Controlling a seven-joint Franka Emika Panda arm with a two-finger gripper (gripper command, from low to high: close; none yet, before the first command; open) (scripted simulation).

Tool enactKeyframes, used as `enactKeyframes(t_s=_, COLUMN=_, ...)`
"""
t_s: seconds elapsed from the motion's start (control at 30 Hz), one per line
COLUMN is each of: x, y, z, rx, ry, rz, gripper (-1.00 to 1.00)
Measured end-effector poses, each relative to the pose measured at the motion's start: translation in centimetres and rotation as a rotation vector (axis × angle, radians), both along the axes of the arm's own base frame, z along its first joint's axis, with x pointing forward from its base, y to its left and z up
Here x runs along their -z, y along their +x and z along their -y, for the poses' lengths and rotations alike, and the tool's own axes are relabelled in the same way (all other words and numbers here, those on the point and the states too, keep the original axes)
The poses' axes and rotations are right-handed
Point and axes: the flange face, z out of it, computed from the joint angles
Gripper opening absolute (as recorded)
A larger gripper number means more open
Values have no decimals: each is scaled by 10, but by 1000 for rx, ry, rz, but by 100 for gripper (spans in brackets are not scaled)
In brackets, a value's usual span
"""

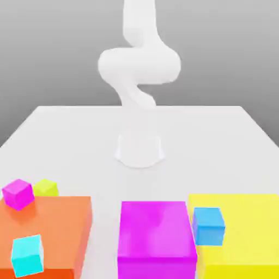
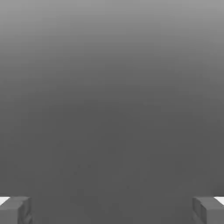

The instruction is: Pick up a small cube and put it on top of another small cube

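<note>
One small magenta cube (image 1: 17, 193) sat on the orange block (image 1: 54, 223), near the yellow-green cube. It looked light, rigid and slick; best pinched across flat opposite faces. The gripper (image 2: 112, 210) was spread wide.

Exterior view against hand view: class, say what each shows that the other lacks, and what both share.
Exterior view: the white arm on a white table, small magenta cube, yellow-green cube, cyan cube, blue cube, and big orange, magenta and yellow blocks. Hand view: the open end effector, its fingertips wide apart. Shared: a plain grey backdrop.
</note>
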Motion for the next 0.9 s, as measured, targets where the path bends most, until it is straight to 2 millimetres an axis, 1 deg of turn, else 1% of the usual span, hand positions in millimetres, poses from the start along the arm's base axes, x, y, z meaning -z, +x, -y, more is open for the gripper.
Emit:
enactKeyframes(t_s=0.07, x=49, y=20, z=36, rx=45, ry=7, rz=-73, gripper=0)
enactKeyframes(t_s=0.13, x=99, y=30, z=70, rx=89, ry=17, rz=-143, gripper=0)
enactKeyframes(t_s=0.2, x=149, y=32, z=103, rx=132, ry=29, rz=-213, gripper=0)
enactKeyframes(t_s=0.27, x=199, y=27, z=135, rx=175, ry=44, rz=-282, gripper=0)
enactKeyframes(t_s=0.33, x=249, y=13, z=163, rx=219, ry=62, rz=-352, gripper=0)
enactKeyframes(t_s=0.4, x=300, y=-8, z=189, rx=264, ry=84, rz=-425, gripper=0)
enactKeyframes(t_s=0.47, x=351, y=-38, z=211, rx=311, ry=110, rz=-501, gripper=0)
enactKeyframes(t_s=0.5, x=376, y=-57, z=221, rx=336, ry=125, rz=-541, gripper=0)
enactKeyframes(t_s=0.57, x=419, y=-94, z=232, rx=379, ry=155, rz=-613, gripper=0)
enactKeyframes(t_s=0.6, x=439, y=-119, z=240, rx=416, ry=175, rz=-647, gripper=0)
enactKeyframes(t_s=0.63, x=454, y=-130, z=238, rx=417, ry=183, rz=-674, gripper=0)
enactKeyframes(t_s=0.67, x=465, y=-141, z=242, rx=437, ry=192, rz=-687, gripper=0)
enactKeyframes(t_s=0.9, x=522, y=-146, z=241, rx=434, ry=190, rz=-703, gripper=0)
